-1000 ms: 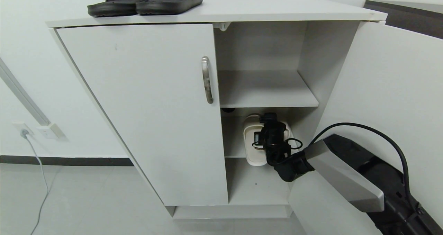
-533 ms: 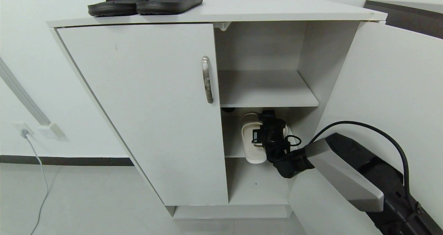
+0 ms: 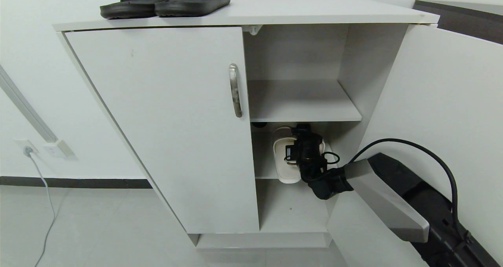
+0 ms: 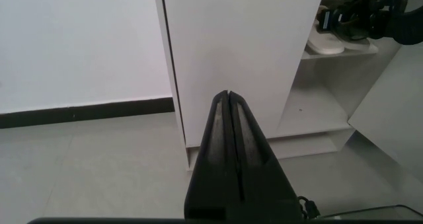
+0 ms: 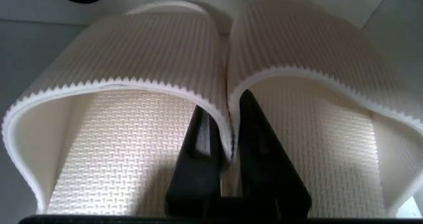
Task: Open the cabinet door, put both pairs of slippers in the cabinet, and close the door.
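A pair of white slippers (image 3: 283, 161) lies on the middle shelf of the white cabinet (image 3: 314, 11), in its open right half. My right gripper (image 3: 303, 143) reaches in over them. In the right wrist view it (image 5: 225, 138) is shut on the two inner strap edges of the white slippers (image 5: 132, 65), pinched together. A pair of black slippers (image 3: 165, 1) sits on the cabinet top at the left. My left gripper (image 4: 228, 102) is shut on nothing, low in front of the closed left door (image 4: 231, 45).
The right door (image 3: 440, 102) stands swung open beside my right arm. The left door (image 3: 165, 121) is closed, with a metal handle (image 3: 235, 91). The upper shelf (image 3: 302, 102) and the bottom compartment (image 3: 290, 208) are bare. A wall socket with a cable (image 3: 25, 149) is at far left.
My right gripper has carried the white slippers deeper onto the middle shelf. The left arm and the black slippers have not moved.
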### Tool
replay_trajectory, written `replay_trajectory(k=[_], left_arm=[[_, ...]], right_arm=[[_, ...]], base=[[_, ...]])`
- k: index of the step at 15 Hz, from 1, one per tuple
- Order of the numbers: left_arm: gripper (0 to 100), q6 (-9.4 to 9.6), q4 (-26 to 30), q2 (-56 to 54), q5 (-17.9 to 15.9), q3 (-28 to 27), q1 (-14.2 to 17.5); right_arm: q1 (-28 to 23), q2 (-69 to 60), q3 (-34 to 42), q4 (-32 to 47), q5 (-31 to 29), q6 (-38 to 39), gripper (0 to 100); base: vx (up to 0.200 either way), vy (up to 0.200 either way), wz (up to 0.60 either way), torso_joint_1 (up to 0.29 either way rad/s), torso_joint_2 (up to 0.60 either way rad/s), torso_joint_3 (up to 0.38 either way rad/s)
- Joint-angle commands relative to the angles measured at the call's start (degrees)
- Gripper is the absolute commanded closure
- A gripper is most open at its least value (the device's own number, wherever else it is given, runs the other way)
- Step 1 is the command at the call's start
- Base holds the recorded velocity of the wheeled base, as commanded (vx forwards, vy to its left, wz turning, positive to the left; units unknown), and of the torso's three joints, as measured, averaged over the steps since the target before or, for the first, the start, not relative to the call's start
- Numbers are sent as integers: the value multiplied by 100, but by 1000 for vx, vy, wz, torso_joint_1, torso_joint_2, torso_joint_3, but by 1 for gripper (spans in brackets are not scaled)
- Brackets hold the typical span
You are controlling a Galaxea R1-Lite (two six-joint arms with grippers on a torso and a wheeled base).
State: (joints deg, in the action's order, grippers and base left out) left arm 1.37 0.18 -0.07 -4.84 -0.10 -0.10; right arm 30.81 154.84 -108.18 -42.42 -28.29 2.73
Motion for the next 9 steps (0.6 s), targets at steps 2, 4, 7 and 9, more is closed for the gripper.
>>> replay_trajectory(k=[2, 4, 7, 9], left_arm=[[100, -5, -1, 7, 1, 1, 1], [100, 4, -1, 7, 1, 1, 1], [100, 4, -1, 7, 1, 1, 1], [100, 4, -1, 7, 1, 1, 1]], right_arm=[[-31, 81, -45, 6, -1, -1, 0], [-22, 72, -19, 6, -18, -9, 0], [-4, -86, 359, -135, -45, -27, 0], [31, -402, 913, -354, -45, -36, 0]], base=[[0, 0, 0, 0, 0, 0], [0, 0, 0, 0, 0, 0], [0, 0, 0, 0, 0, 0], [0, 0, 0, 0, 0, 0]])
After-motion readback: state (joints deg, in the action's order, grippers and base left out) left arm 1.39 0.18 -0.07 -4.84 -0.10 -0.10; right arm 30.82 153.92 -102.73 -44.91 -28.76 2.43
